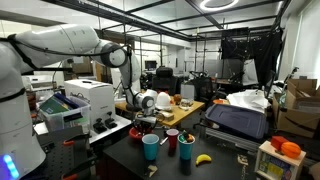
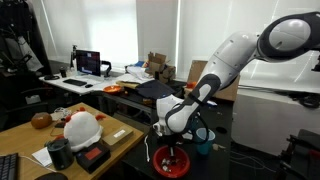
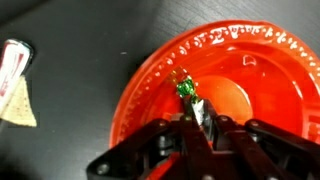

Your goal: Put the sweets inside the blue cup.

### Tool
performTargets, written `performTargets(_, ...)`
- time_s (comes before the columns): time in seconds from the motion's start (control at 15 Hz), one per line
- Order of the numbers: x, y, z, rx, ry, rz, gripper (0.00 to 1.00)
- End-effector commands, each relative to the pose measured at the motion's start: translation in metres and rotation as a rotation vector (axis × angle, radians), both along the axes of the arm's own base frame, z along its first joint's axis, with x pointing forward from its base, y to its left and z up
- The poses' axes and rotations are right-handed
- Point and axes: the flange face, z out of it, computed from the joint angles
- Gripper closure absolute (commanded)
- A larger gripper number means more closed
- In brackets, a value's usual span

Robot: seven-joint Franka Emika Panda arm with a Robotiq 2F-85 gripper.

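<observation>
In the wrist view my gripper (image 3: 198,122) is shut on a sweet (image 3: 186,88) with a green and silver wrapper. Its green end sticks out past the fingertips, low over a red plate (image 3: 250,70). In an exterior view the gripper (image 2: 168,135) hangs just above the red plate (image 2: 172,160), and the blue cup (image 2: 205,144) stands a little beyond it. The blue cup (image 1: 151,148) also shows on the dark table in front of the arm; I cannot see into it.
A red cup (image 1: 172,141), a second blue cup (image 1: 186,152) and a banana (image 1: 203,158) stand near the blue cup. Beside the plate lie a small packet (image 3: 14,65) and a tan scrap (image 3: 18,105). Printers and boxes crowd the table's sides.
</observation>
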Motion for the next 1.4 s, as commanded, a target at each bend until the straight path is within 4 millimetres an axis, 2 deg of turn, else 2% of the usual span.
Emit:
performTargets(0.0,-0.006,-0.006,0.009,-0.017,-0.007,-0.049,0.97)
performTargets(0.33,-0.021,-0.01,0.024,-0.05,0.001,-0.074,0.97)
performTargets(0.67,-0.042,-0.008,0.047,-0.093,0.022,-0.102,0.97)
performTargets(1.07,-0.06,-0.003,0.085,-0.102,0.028,-0.148,0.97)
performTargets(1.33,-0.061,-0.005,0.123,-0.092,-0.006,-0.182,0.97)
